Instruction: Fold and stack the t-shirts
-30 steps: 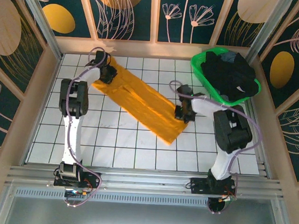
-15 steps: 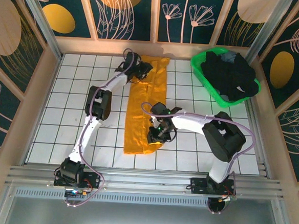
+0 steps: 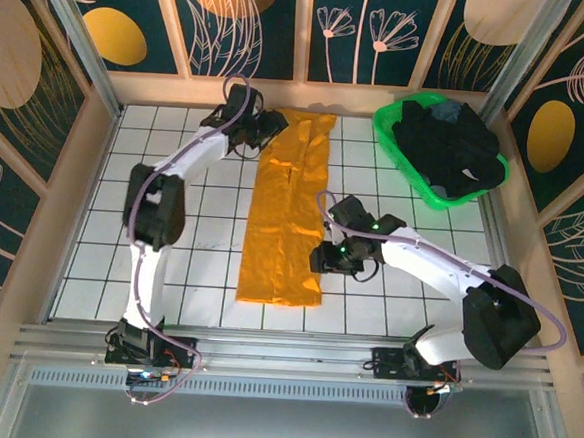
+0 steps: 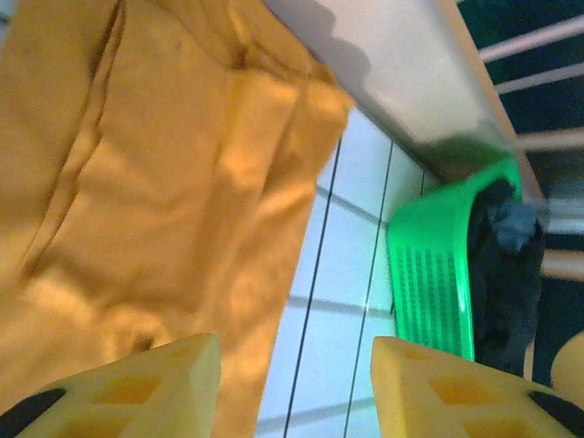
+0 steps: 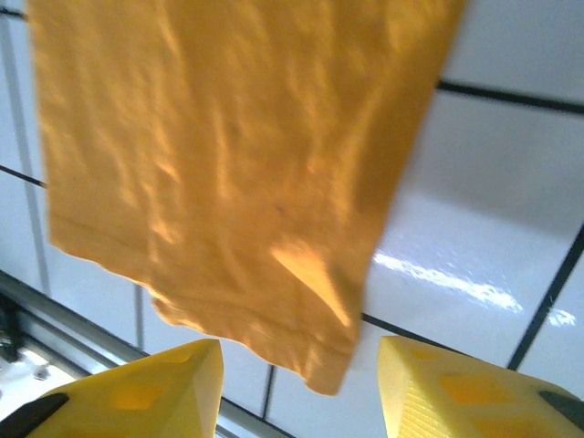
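- The top view was bright and evenly lit from overhead. The white worktop [image 3: 208,273] carried only faint, soft shadows beneath the arms, and detail was sharp.
- In the right wrist view a streak of glare lay on the glossy tiles, and the mustard-orange t-shirt [image 5: 228,137] looked slightly smeared.
- The left forearm was blurred.
- In the left wrist view a dark shadow fell across the back wall [image 4: 383,64].
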Controlling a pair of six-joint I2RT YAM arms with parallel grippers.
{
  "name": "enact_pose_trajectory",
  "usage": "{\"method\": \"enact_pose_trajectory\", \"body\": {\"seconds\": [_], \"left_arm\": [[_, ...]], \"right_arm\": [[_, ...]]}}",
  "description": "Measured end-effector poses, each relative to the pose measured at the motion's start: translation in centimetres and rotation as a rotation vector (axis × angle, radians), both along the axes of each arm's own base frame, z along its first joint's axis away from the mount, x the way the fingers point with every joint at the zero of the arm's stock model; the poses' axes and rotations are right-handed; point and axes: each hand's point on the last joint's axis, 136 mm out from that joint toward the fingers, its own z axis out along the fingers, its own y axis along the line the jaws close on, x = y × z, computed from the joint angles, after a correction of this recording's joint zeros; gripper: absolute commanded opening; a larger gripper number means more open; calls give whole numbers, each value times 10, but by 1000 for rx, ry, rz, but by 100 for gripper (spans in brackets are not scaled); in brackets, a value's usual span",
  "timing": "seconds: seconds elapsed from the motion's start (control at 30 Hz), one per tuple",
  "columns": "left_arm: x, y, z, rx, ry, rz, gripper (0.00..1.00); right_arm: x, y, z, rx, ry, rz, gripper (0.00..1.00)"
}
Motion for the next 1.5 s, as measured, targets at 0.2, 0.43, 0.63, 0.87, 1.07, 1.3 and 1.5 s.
{"method": "enact_pose_trajectory", "body": {"seconds": [0.2,0.43,0.63,0.87,1.07,1.3,1.5], "left_arm": [[-131,37,-32,188,150,-97,46],[-267,101,-108,395,477,-210,48],[-329,115,-131,443,602,-317,50],[-357,85,-135,425,617,-469,52],[-379,70,-146,403,660,-554,51],[-384,68,-155,415,706,-562,40],[-390,71,-159,431,756,-550,4]], "right_arm": [[-25,-3,-31,-78,86,77,52],[-35,3,-45,-91,143,115,51],[-39,5,-57,-115,191,137,47],[-41,8,-63,-141,219,137,11],[-43,15,-62,-110,235,108,3],[-53,9,-62,-97,251,88,0],[-62,6,-55,-65,258,78,0]]}}
